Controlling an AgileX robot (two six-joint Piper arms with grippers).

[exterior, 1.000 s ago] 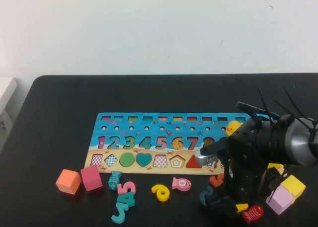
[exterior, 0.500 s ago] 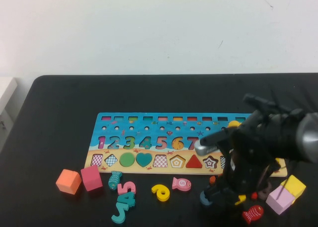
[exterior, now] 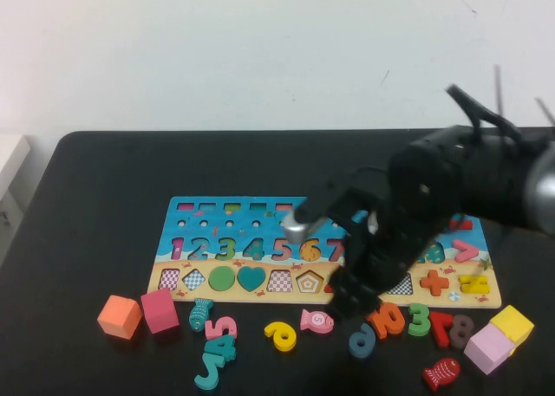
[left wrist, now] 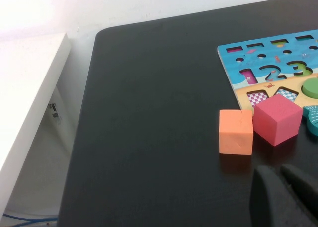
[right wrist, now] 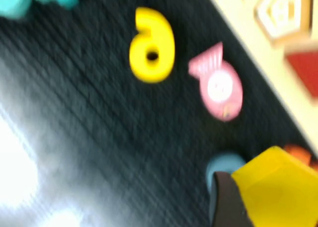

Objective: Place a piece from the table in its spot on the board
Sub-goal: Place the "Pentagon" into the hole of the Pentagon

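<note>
The puzzle board point(exterior: 199, 207) lies across the middle of the table, with numbers and shapes set in it. My right gripper point(exterior: 347, 299) hangs over the board's front edge, near the red triangle. In the right wrist view it point(right wrist: 271, 197) is shut on a yellow piece point(right wrist: 278, 187), above a blue piece point(right wrist: 223, 165). The arm hides the yellow piece in the high view. My left gripper point(left wrist: 280, 173) is shut and empty, high over the table near the orange cube point(left wrist: 235, 131). It is out of the high view.
Loose pieces lie in front of the board: orange cube point(exterior: 120, 316), red cube point(exterior: 159, 310), yellow 6 point(exterior: 280, 334), pink fish point(exterior: 317, 320), blue piece point(exterior: 362, 340), orange 10 point(exterior: 388, 320), red fish point(exterior: 441, 373). Yellow point(exterior: 512, 323) and pink point(exterior: 487, 347) blocks sit at the right.
My right arm has lifted off the front right pieces and swung left and towards the board, carrying the yellow piece. The numbers it covered now show.
</note>
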